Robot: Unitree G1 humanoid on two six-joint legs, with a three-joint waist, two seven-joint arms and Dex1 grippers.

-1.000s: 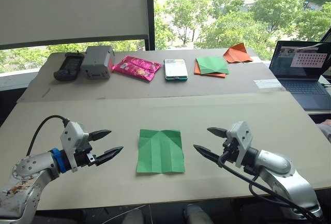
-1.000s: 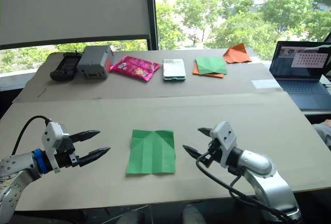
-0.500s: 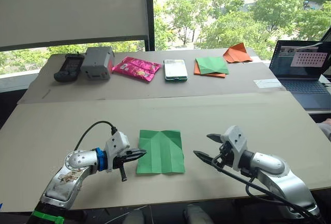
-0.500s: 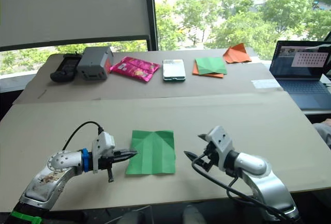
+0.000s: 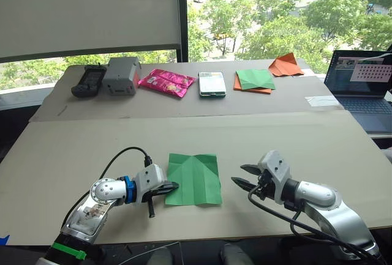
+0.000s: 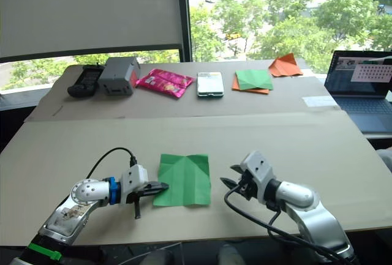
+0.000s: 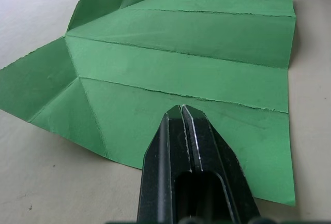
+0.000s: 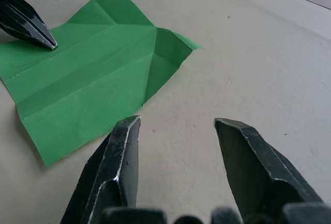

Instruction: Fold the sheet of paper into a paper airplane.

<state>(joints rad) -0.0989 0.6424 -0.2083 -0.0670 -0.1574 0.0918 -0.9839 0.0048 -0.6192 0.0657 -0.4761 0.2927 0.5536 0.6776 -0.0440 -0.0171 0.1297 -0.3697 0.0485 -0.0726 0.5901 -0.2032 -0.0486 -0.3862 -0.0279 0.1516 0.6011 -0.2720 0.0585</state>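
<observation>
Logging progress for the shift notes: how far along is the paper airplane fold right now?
Early stage. Done: the bright green sheet of paper lies flat on the table, already creased lengthwise and diagonally at its far corners, but opened out, not a wedge. In hand: the left gripper, shut, presses its tip on the sheet's left edge; the right gripper waits open just beside it, not touching. Left: every fold into the pointed plane.

The stereo head pair looks forward and down over the table point(image 5: 73, 149) from above the arms. Each wrist camera sits low and close, looking along its own fingers. All views share one area — the sheet of paper point(image 5: 193, 178) at the near table edge.
</observation>
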